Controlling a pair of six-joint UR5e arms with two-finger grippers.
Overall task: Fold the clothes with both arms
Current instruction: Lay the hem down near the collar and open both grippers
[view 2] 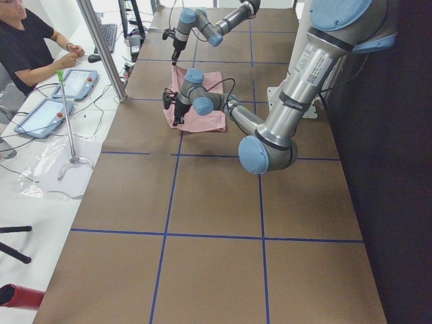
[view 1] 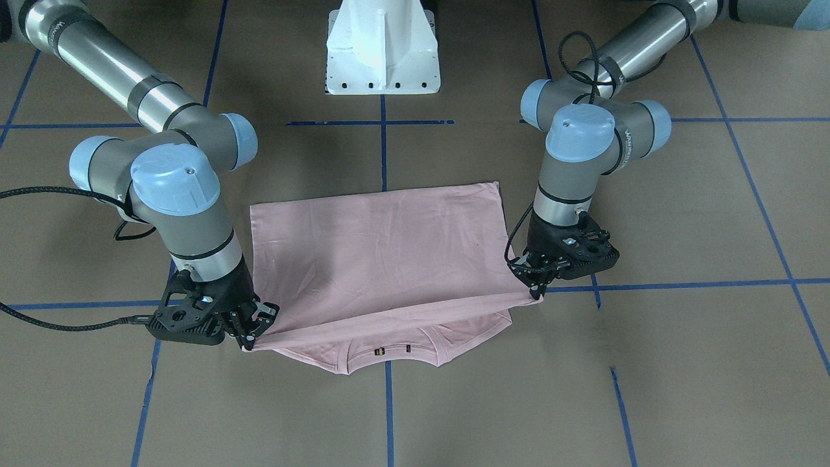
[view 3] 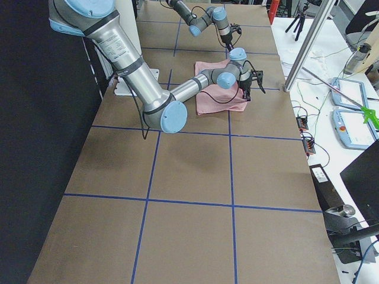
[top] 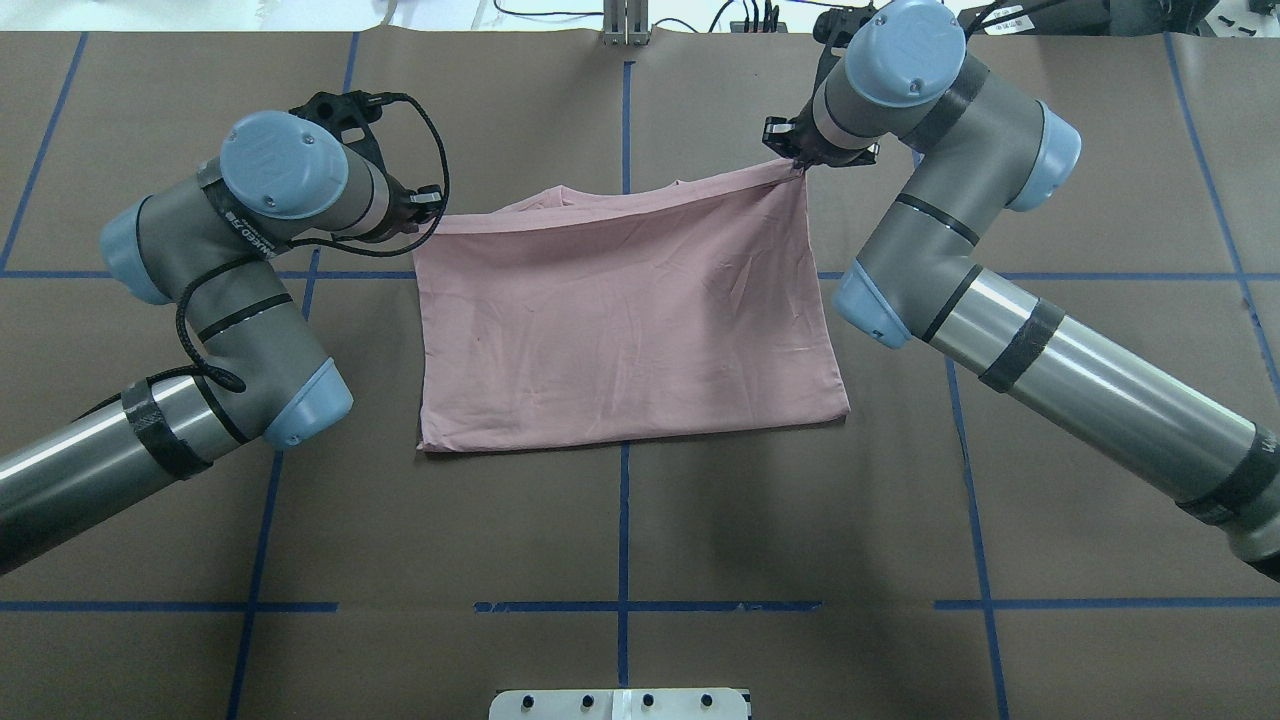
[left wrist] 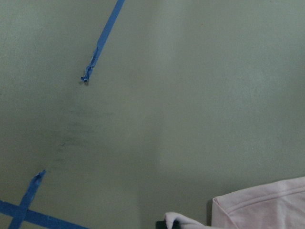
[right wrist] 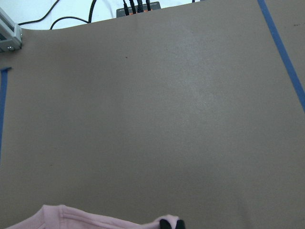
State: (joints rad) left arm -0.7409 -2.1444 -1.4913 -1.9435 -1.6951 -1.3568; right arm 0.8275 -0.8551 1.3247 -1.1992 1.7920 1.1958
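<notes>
The pale pink T-shirt [view 1: 382, 259] lies folded in half on the brown table, plain back up, and also shows in the overhead view [top: 620, 320]. Its print is hidden. The collar [view 1: 392, 353] peeks out from under the top layer at the edge far from the robot. My left gripper [view 1: 537, 293] is shut on one corner of the top layer, held slightly above the table. My right gripper [view 1: 249, 342] is shut on the other corner. In the overhead view, the left gripper [top: 428, 205] and right gripper [top: 800, 165] stretch that edge taut between them. Each wrist view shows a strip of pink cloth [left wrist: 267, 205] [right wrist: 95, 219].
The white pedestal base [view 1: 382, 52] stands at the robot's side of the table. Blue tape lines [top: 622, 500] cross the brown surface. Cables and plugs [top: 740, 15] lie along the far edge. An operator [view 2: 27, 40] sits beyond it with tablets [view 2: 77, 82].
</notes>
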